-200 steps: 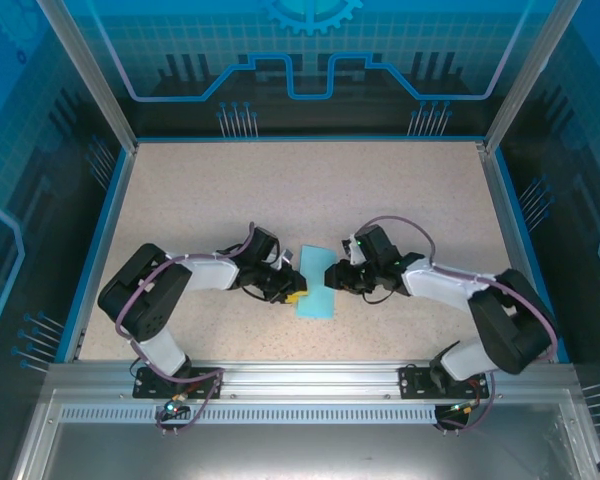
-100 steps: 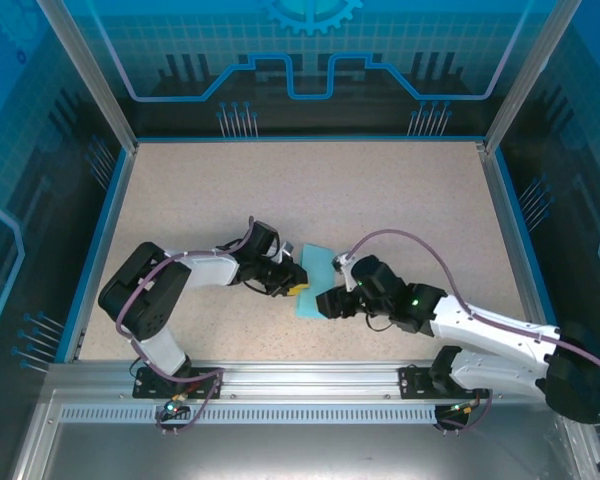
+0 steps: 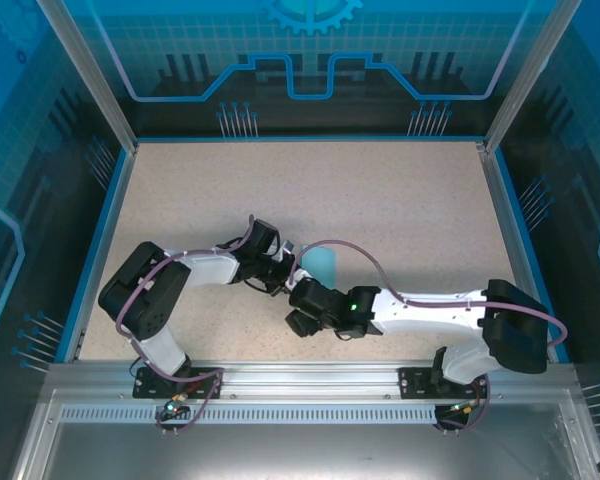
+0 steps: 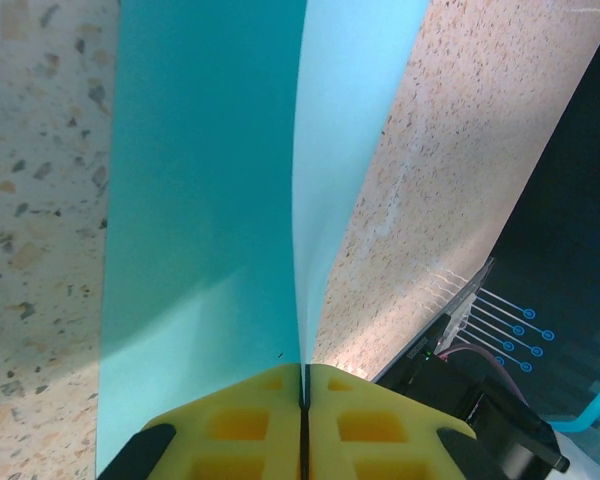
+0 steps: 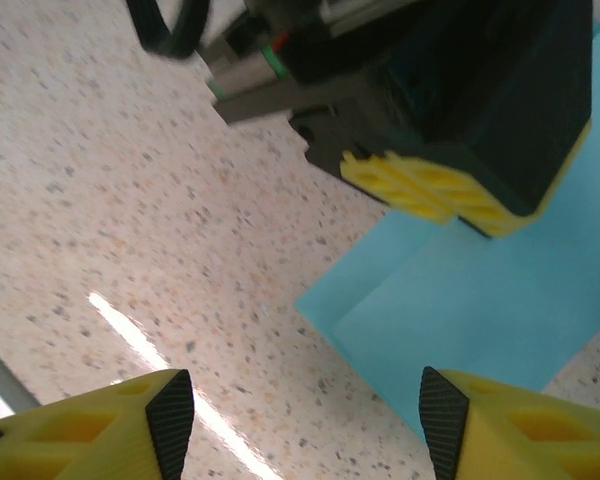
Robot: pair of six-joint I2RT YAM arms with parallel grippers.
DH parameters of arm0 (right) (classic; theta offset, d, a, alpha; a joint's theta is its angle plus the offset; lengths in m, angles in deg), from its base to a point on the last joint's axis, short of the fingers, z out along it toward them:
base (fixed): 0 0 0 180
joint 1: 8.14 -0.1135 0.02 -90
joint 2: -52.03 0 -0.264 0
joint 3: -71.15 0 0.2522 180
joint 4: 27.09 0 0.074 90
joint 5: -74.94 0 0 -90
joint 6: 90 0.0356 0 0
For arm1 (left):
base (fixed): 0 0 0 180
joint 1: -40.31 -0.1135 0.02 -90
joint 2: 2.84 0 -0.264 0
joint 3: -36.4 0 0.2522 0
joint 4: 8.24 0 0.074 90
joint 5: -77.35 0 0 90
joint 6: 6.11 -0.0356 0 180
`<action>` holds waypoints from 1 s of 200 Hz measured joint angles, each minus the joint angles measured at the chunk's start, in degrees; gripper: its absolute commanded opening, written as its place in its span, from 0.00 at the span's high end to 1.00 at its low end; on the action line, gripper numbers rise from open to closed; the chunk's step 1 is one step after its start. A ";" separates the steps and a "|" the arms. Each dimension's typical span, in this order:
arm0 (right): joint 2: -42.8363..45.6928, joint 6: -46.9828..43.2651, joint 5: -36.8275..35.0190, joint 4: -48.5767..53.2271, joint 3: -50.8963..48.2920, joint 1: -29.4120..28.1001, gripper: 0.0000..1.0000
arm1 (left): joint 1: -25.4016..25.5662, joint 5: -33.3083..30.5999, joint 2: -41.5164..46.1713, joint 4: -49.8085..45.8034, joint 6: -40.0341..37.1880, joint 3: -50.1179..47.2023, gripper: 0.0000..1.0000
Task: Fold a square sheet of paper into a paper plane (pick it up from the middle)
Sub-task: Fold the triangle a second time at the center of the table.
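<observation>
— Where is the sheet of paper [image 3: 321, 264]?
— Folded on the table [image 3: 380, 190], the left gripper [image 4: 302, 385] pinching its crease between closed pads
— And the right gripper [image 5: 307, 410]?
— Jaws wide apart, holding nothing, near the sheet's corner

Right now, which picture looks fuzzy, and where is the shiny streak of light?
Right wrist view: a bright glare streak on the table, and the left gripper looks fuzzy. Left wrist view: the blue paper is sharp, one side darker. Top external view: even light, nothing blurred.
</observation>
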 measured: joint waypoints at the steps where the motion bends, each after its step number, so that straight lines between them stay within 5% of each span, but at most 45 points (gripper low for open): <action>1: -0.15 -0.02 -0.09 0.17 0.07 -0.04 0.34 | 0.00 0.00 0.00 0.00 0.00 0.00 0.91; 99: -11.54 2.43 -12.59 10.29 9.94 -3.87 0.44 | 0.00 0.00 0.00 -0.44 -0.02 0.07 0.91; 126: -11.21 3.17 -14.27 11.45 9.75 -3.89 0.62 | 0.00 0.00 0.00 -0.44 -0.04 0.07 0.91; 200: -7.37 3.28 -13.35 10.80 7.23 -2.89 0.87 | 0.00 0.00 -0.07 -1.36 -0.24 0.70 0.91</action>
